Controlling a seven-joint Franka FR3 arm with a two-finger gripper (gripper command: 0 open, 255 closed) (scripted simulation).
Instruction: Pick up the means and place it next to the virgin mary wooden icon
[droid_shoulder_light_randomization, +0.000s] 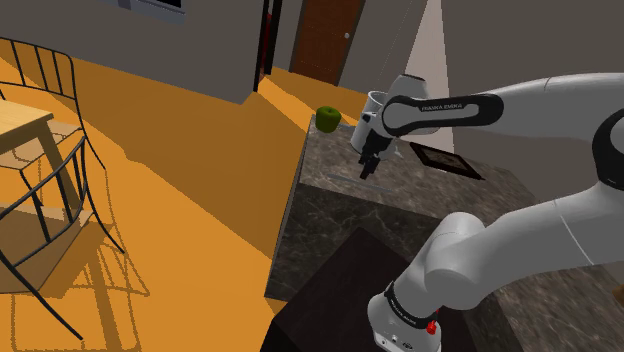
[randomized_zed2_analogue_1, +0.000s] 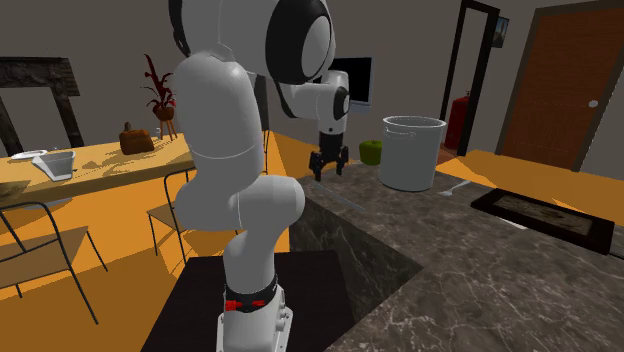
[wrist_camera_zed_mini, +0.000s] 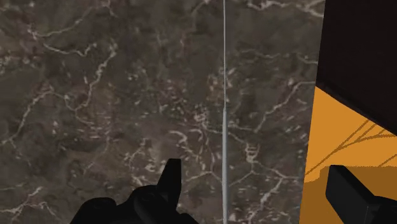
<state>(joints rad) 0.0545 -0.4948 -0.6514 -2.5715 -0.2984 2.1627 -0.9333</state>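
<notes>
Near the grey pot, the spread pincer hovers above the counter. The thin metal utensil below it, probably the target, looks rigid, smooth, slender: pinch it across its width.

I see my arm reaching from the shoulder view's lower right toward its upper middle, wrist bent down. The gripper points downward, fingers spread apart, clasping nothing.
</notes>
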